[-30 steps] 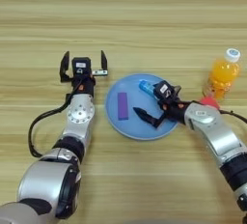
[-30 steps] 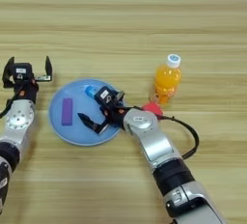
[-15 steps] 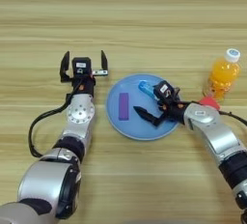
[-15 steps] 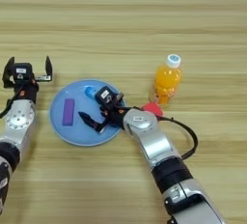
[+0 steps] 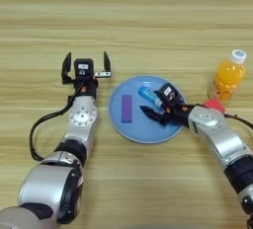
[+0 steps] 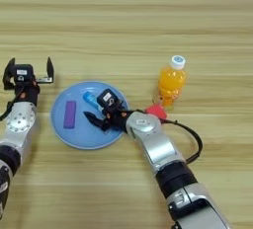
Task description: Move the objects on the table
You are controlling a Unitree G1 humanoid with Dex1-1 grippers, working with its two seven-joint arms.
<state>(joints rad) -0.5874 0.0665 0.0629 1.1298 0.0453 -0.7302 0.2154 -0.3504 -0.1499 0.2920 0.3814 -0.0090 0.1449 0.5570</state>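
The purple block (image 5: pixel 127 108) lies flat on the left half of a round blue plate (image 5: pixel 136 129) at mid-frame. Just right of it, the right gripper (image 5: pixel 149 104) reaches over the plate, its black fingers closing beside the blue tube (image 5: pixel 147 95). A red cube (image 5: pixel 213 105) peeks out behind that arm, at the foot of the orange-drink bottle (image 5: pixel 227 76), whose label I can't read. The left gripper (image 5: pixel 85 65) hovers left of the plate, fingers spread, holding nothing. The wooden table (image 5: pixel 148 20) runs in horizontal planks.

wooden table (image 5: pixel 148 16), blue plate (image 5: pixel 118 122), orange-drink bottle (image 5: pixel 227 77), red cube (image 6: pixel 156 111)
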